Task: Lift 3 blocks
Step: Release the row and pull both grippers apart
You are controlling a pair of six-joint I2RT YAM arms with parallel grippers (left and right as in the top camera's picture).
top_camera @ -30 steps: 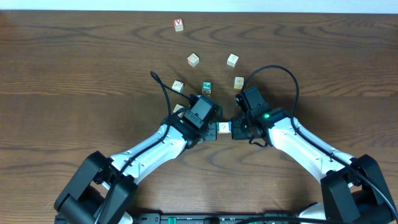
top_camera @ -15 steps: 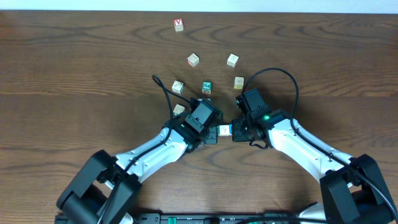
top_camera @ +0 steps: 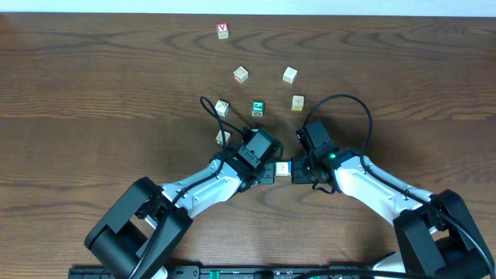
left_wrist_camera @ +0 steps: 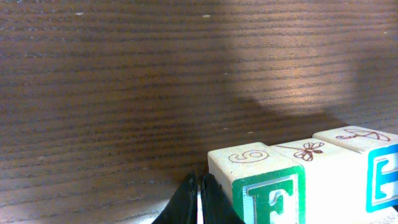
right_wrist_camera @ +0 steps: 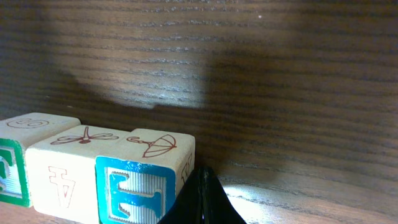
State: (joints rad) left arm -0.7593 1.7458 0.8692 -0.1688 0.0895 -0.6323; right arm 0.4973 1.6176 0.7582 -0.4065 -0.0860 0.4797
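Note:
Three blocks stand side by side in a row (top_camera: 283, 168). It is pinched end to end between my two grippers. The green-faced block (left_wrist_camera: 267, 190) presses against the side of my left gripper (left_wrist_camera: 199, 200), which is shut. The cream block (left_wrist_camera: 323, 180) is in the middle. The blue-faced block (right_wrist_camera: 134, 186) touches my right gripper (right_wrist_camera: 200, 199), also shut. Neither gripper has anything between its own fingers. In the overhead view the left gripper (top_camera: 267, 172) and right gripper (top_camera: 299, 168) face each other across the row. The row's underside is out of view.
Loose cubes lie behind the arms: a red-lettered cube (top_camera: 223, 30) at the far edge, pale cubes (top_camera: 241, 74) (top_camera: 290, 74) (top_camera: 297, 102) (top_camera: 222, 108) (top_camera: 223, 137), and another green cube (top_camera: 257, 108). Black cables loop over both wrists.
Both grippers and the pinched row have shifted together toward the near edge and slightly right. The loose cubes have not moved.

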